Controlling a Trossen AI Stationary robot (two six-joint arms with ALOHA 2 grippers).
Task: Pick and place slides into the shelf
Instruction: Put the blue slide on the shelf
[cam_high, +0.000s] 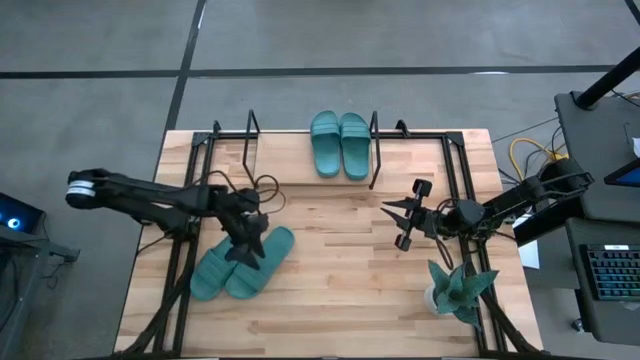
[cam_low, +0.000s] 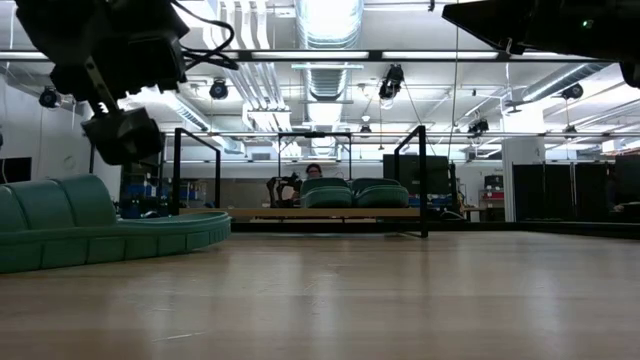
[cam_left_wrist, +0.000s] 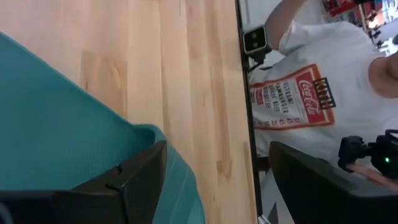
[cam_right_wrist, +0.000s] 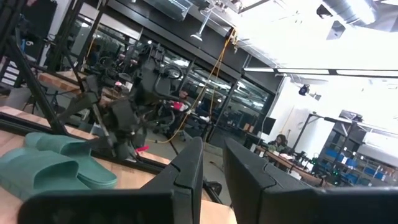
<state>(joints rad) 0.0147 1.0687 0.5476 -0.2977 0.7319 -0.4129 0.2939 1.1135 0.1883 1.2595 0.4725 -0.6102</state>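
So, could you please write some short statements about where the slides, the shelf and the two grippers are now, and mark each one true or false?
1. Two slides lie side by side on the shelf. True.
2. The other two slides are also on the shelf. False: they lie on the table, near its front left part.
3. The left gripper is over the pair on the table. True.
4. The right gripper holds a slide. False: it hangs open and empty over bare table, right of centre.
5. The plant stands on the shelf. False: it stands on the table near the front right corner.
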